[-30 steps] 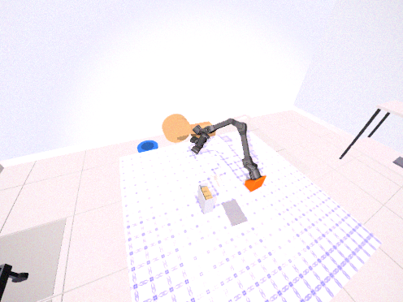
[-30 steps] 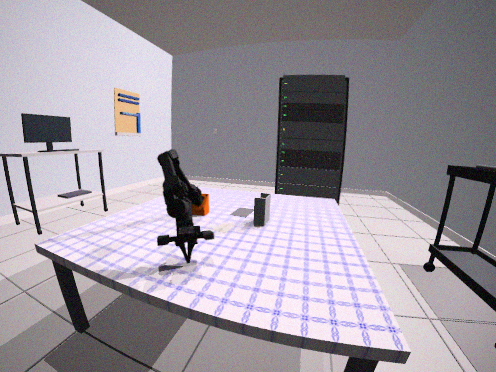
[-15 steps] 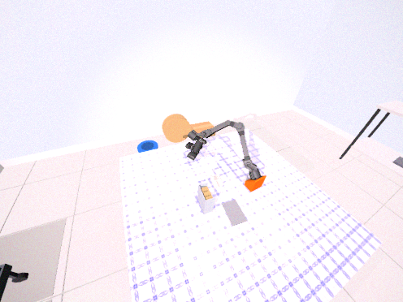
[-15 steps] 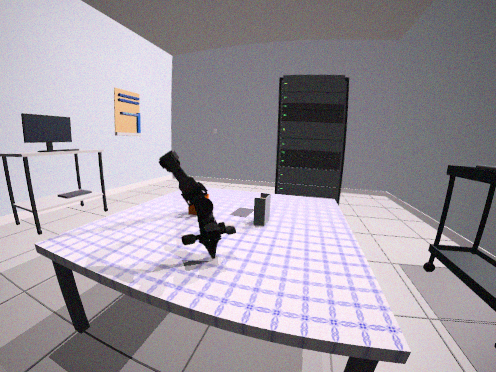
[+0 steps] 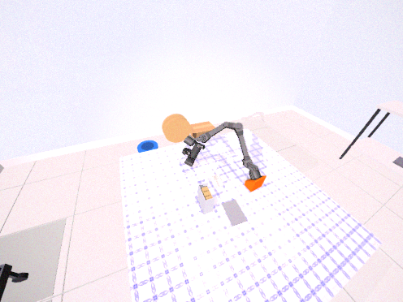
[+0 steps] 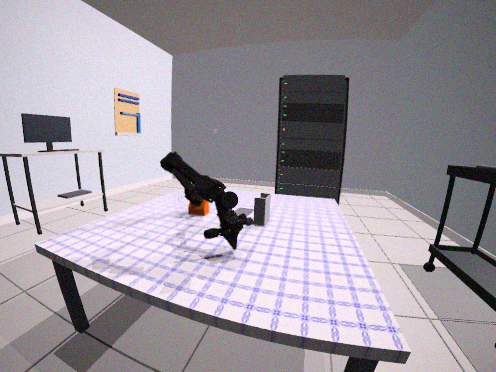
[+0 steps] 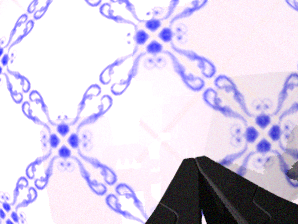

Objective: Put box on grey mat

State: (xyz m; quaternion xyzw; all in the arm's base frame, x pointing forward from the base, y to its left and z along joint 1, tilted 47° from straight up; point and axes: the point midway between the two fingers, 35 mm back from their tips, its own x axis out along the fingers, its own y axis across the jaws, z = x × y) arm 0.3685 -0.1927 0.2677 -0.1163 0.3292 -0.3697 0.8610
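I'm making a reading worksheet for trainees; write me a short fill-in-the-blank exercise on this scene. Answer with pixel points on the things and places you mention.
1. The gripper [image 5: 189, 164] [image 6: 235, 247] [image 7: 194, 167] has its fingers ____.
2. The arm's base is coloured ____.
3. The boxes stand in the ____.
4. The mat [image 5: 234, 212] [image 6: 244, 212] is coloured ____.

Missing words: shut; orange; bin; grey.
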